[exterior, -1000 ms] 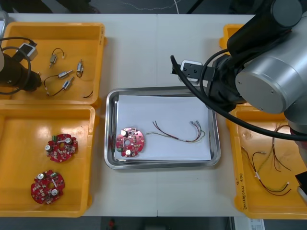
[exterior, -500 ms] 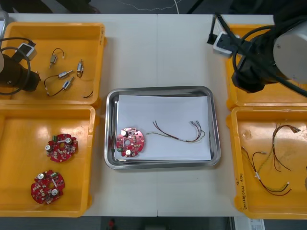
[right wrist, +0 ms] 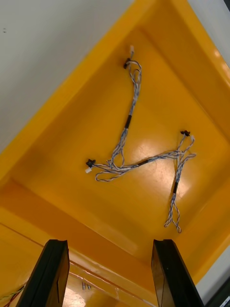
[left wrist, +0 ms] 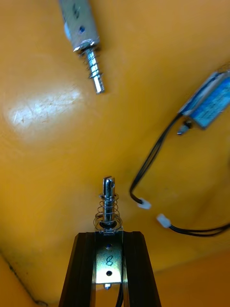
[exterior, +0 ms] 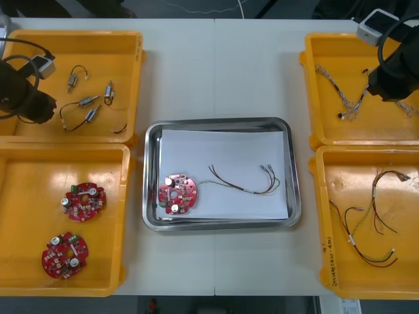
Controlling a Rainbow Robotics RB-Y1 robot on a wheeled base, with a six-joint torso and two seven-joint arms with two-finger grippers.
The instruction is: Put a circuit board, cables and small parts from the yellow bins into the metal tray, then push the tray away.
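My left gripper (left wrist: 109, 236) is shut on a small metal part (left wrist: 108, 259) with a spring-loaded pin, low over the floor of the far left yellow bin (exterior: 85, 38). In the front view the left arm (exterior: 23, 98) covers that spot. More small metal parts (exterior: 88, 102) lie beside it, one with a black cable (left wrist: 153, 158). My right gripper (right wrist: 110, 276) hangs open above twisted blue and white cables (right wrist: 125, 160) in the far right bin (exterior: 313, 59). The metal tray (exterior: 152, 134) holds a red circuit board (exterior: 177, 193) and a red and yellow cable (exterior: 245, 180).
Two more red circuit boards (exterior: 83, 200) lie in the near left bin (exterior: 65, 152). Red and yellow and black cables (exterior: 366, 222) lie in the near right bin (exterior: 322, 216). White paper lines the tray. Bare table lies around the tray.
The right arm has swung from the tray's far right corner out over the far right bin. The left arm has stayed over the far left bin.
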